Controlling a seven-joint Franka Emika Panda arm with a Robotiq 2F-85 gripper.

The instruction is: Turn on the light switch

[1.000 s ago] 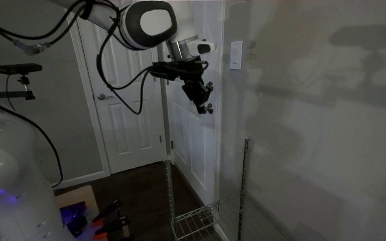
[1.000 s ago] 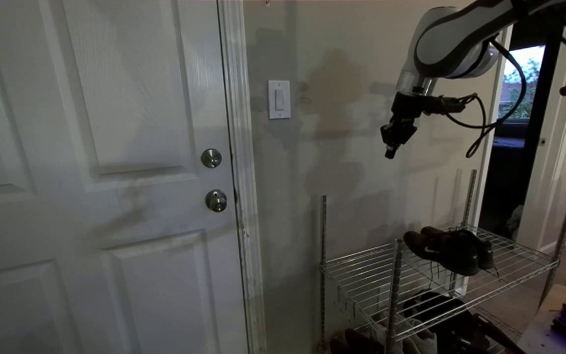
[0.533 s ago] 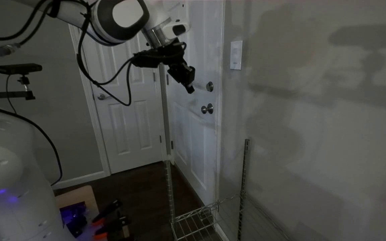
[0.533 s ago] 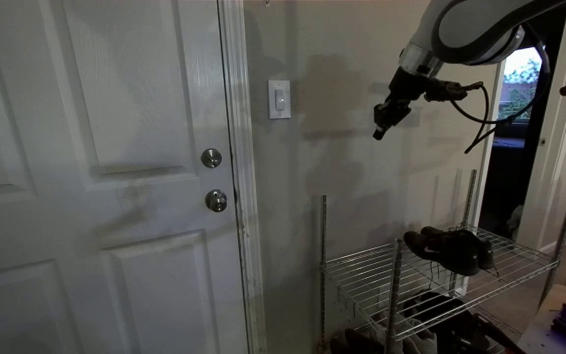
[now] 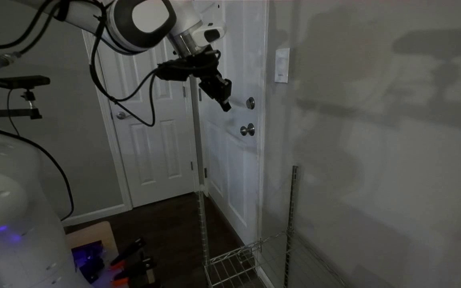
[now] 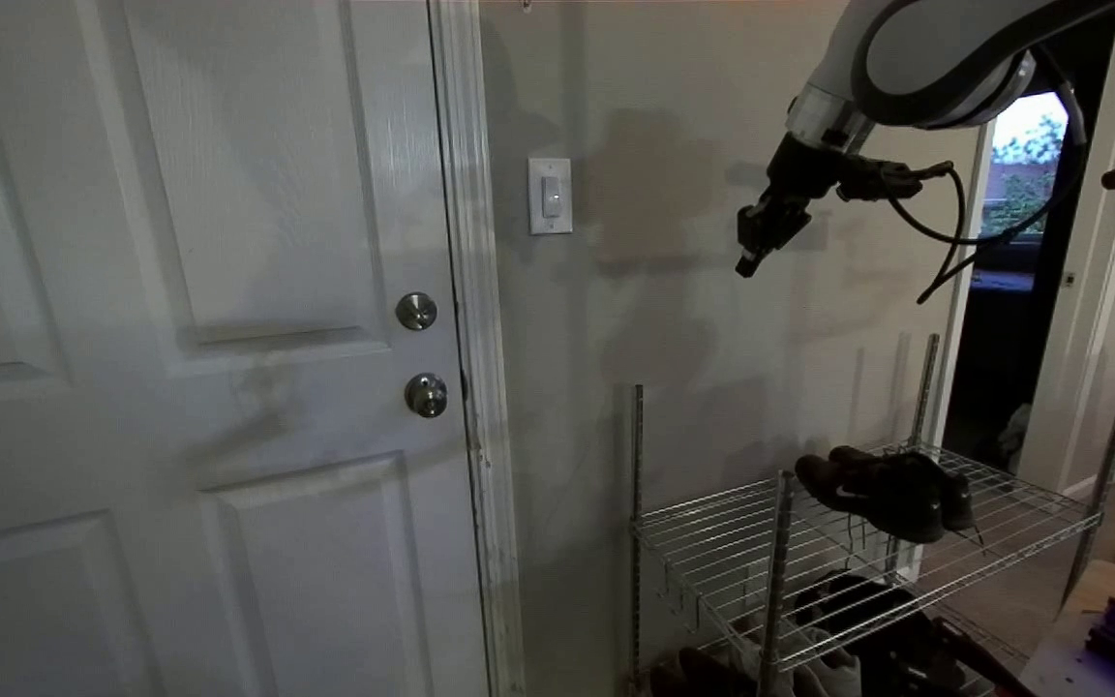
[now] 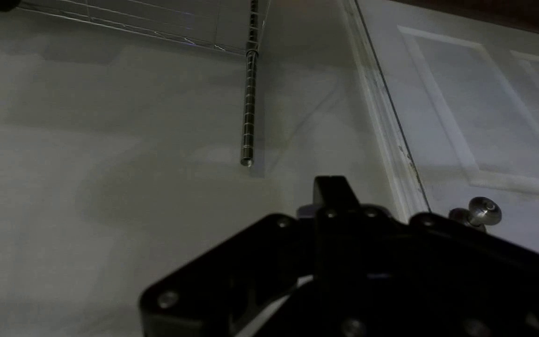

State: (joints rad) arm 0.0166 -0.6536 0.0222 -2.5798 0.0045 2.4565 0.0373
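Observation:
The light switch is a white upright wall plate with a rocker at its centre. It is on the wall beside the door frame in both exterior views, here (image 5: 282,65) and here (image 6: 551,196). I do not make it out in the wrist view. My black gripper (image 5: 226,106) points down and is apart from the switch. In an exterior view the gripper (image 6: 746,265) shows to the right of the switch and lower. In the wrist view its fingers (image 7: 337,192) are together, with nothing seen between them.
A white door (image 6: 325,407) with a deadbolt (image 6: 416,311) and a round knob (image 6: 426,395) stands beside the switch. A wire rack (image 6: 712,523) with tall posts stands by the wall below the gripper. Black shoes (image 6: 891,489) lie on it. Cables (image 5: 150,104) hang from the arm.
In the exterior views my gripper has moved up and to the left, and tilted, away from in front of the door knobs. In the last half second it has hardly moved.

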